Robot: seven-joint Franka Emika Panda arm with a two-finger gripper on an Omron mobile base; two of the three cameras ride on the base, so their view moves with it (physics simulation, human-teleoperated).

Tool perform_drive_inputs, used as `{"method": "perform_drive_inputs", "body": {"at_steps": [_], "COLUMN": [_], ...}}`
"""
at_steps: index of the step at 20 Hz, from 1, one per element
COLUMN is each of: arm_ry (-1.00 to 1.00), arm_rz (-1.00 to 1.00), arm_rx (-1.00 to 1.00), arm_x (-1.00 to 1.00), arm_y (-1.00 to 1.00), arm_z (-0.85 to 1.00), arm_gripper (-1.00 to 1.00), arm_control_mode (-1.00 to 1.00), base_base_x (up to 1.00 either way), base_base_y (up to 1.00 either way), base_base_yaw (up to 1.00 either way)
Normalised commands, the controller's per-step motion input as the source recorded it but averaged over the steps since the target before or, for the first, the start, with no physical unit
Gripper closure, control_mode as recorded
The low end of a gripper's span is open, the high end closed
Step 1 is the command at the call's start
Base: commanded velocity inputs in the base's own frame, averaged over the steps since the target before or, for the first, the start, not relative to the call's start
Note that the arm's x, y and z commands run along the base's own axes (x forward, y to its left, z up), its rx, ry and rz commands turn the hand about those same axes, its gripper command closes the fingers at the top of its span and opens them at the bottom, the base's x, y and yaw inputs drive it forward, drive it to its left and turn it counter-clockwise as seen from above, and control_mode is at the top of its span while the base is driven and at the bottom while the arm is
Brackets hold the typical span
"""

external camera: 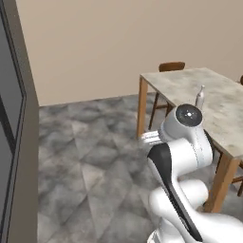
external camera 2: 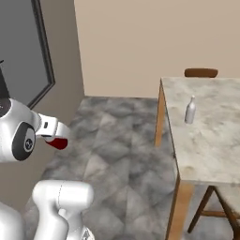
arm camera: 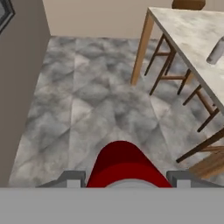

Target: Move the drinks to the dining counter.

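Grey stone floor lay below your gripper [arm camera: 124, 180], which clasped the red can [arm camera: 124, 164] between its fingers, carried in the air. Rigid, light and smooth-walled, it probably wanted a mid-body hold. Ahead and right stood the table [arm camera: 188, 30], with a slim bottle [external camera 2: 190, 110] on it.

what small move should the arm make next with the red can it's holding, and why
Probably carry the small red can right toward the large marble-topped dining table. The gripper is closed on the can above the grey stone floor, apart from the table, where the slim bottle with whitish neck already stands.
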Motion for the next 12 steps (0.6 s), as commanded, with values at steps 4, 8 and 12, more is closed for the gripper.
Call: {"method": "perform_drive_inputs", "body": {"at_steps": [4, 8, 12], "arm_ry": [0.0, 0.0, 0.0], "arm_rz": [0.0, 0.0, 0.0], "arm_rx": [0.0, 0.0, 0.0], "arm_x": [0.0, 0.0, 0.0], "arm_y": [0.0, 0.0, 0.0], "arm_z": [0.0, 0.0, 0.0], "arm_gripper": [1.0, 1.0, 1.0], "arm_control_mode": [1.0, 1.0, 1.0], "base_base_x": [1.0, 0.65, -0.33], "base_base_y": [-0.3, -0.1, 0.09], "base_base_yaw": [0.0, -0.27, -0.66]}}
